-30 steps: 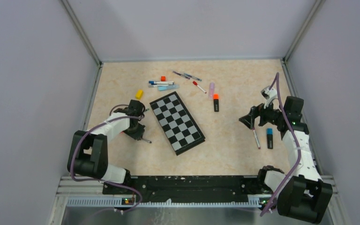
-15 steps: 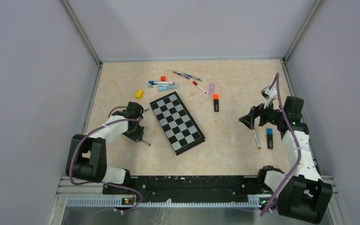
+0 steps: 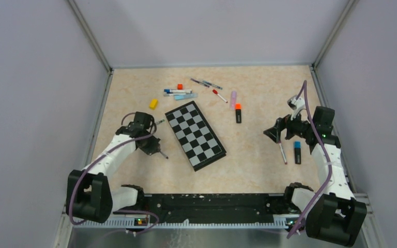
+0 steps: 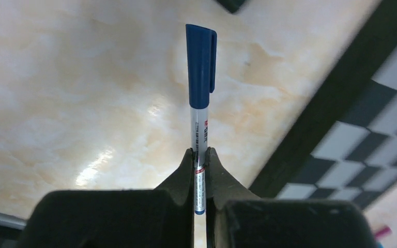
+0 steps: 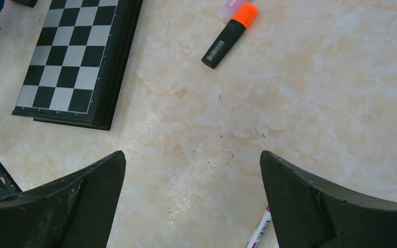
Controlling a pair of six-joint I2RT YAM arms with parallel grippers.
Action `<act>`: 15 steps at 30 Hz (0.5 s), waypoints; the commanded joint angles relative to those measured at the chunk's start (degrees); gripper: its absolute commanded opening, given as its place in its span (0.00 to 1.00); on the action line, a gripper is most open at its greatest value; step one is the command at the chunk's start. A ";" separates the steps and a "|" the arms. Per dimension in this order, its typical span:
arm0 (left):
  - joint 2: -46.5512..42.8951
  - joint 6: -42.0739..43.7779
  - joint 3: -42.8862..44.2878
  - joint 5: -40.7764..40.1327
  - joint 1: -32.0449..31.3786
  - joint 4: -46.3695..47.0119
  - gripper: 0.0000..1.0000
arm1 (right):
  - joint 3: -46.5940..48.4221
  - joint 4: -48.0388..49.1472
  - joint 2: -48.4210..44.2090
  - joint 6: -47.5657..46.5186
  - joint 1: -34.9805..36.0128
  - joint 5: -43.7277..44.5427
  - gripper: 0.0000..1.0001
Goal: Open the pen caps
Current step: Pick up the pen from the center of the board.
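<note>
Raised left hand slightly; clamps pen (image 4: 200, 129), blue cap (image 4: 201, 64) on, in left gripper (image 4: 200, 155); holds right gripper (image 5: 191, 160) wide open over table (image 5: 315, 77).

print on pen (image 4: 200, 139) unreadable, highlighter (image 5: 221, 45) likewise

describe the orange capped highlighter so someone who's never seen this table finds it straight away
Start at the chessboard in the middle of the table. Just right of its far end lies a black highlighter, apart from the board, its orange cap pointing away from the arms. The marker beyond it is pale lilac, and the other black highlighter, far right, has a blue cap.
</note>
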 commanded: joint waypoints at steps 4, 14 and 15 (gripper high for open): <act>-15.17 17.70 -1.80 24.23 0.09 20.77 0.00 | 1.91 -2.72 -1.21 -5.88 0.26 -7.69 0.99; -16.21 14.41 -13.49 36.99 -11.42 78.73 0.00 | 7.31 -16.59 -2.25 -14.00 2.33 -18.63 0.99; -14.32 15.15 -12.49 35.93 -13.63 81.31 0.00 | 9.06 -19.17 -1.67 -14.70 3.86 -18.57 0.99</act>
